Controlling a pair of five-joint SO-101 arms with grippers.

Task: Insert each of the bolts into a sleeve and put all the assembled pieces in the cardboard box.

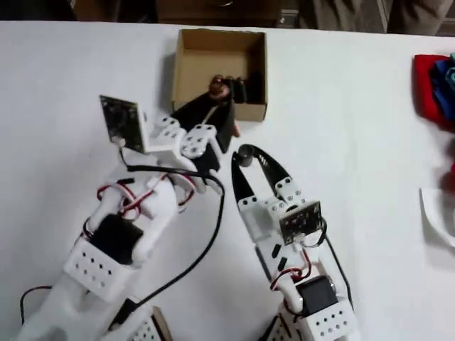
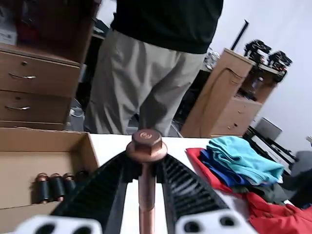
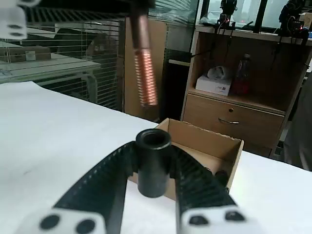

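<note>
Copper-coloured bolt [image 2: 145,195]: clamped in the left gripper [image 2: 145,163], thread end down, held just above the black sleeve [image 3: 153,168] and not yet inserted. The sleeve is clamped upright in the right gripper [image 3: 153,151], near the cardboard box [image 2: 92,151]. The box holds at least three assembled pieces [image 2: 53,186]; this pair seemingly remains to be joined and boxed.

1. Bolt [image 2: 145,187]: copper-toned metal, smooth shank, threaded end, soft sheen.
2. Sleeve [image 3: 153,163]: black, smooth, matt; material unclear.
3. Cardboard box [image 1: 186,71]: brown card, matt.
4. Left tool [image 2: 145,157], right tool [image 3: 153,146]: ribbed black plastic, white plastic mounts.
5. Worktop [image 1: 355,106]: white, smooth, matt.
6. Cloths [image 2: 239,161]: soft fabric.
</note>
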